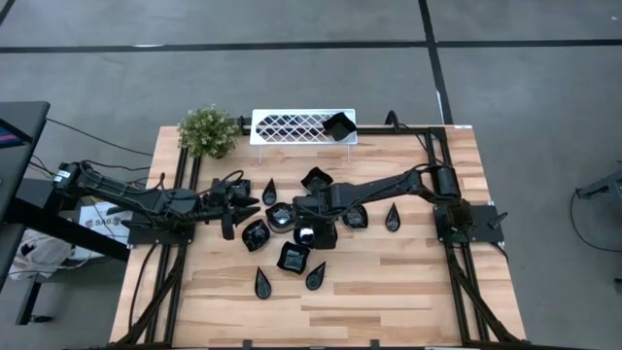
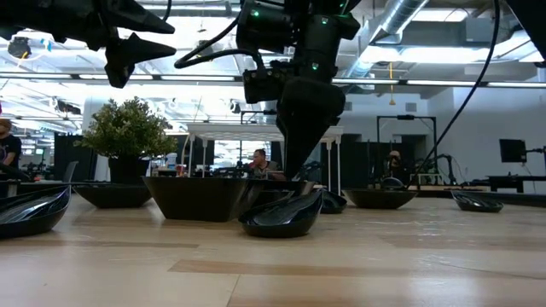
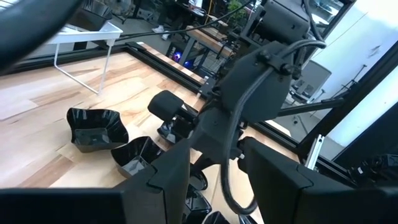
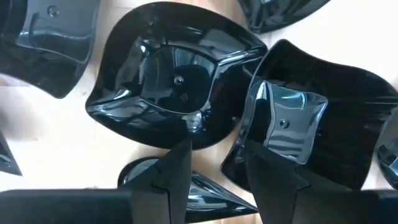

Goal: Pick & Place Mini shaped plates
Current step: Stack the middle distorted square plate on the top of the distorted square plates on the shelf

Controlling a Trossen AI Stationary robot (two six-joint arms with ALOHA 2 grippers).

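Several glossy black mini plates lie flat on the wooden table around its middle: teardrops (image 1: 262,282) (image 1: 393,216) and wavy squares (image 1: 293,258) (image 1: 316,178). One more plate (image 1: 338,126) sits on the right end of the white lattice tray (image 1: 292,126). My right gripper (image 1: 311,231) points straight down over the cluster and is open. In the right wrist view (image 4: 214,165) its fingers stand between a roundish plate (image 4: 174,81) and a wavy square plate (image 4: 305,124), with a teardrop (image 4: 205,196) below them. My left gripper (image 1: 233,202) hovers open and empty to the left of the cluster. My right gripper comes from above, pointing down. One fingertip (image 4: 183,155) stands at the near rim of the roundish plate (image 4: 193,134) and the other by the wavy square plate's edge (image 4: 249,146). I cannot tell whether either fingertip touches a plate.
A small green potted plant (image 1: 207,131) stands at the far left corner beside the tray. Black rails run along both table sides (image 1: 190,262) (image 1: 465,272). Bare wood lies toward the near edge (image 1: 389,301). People sit in the room beyond (image 2: 258,160).
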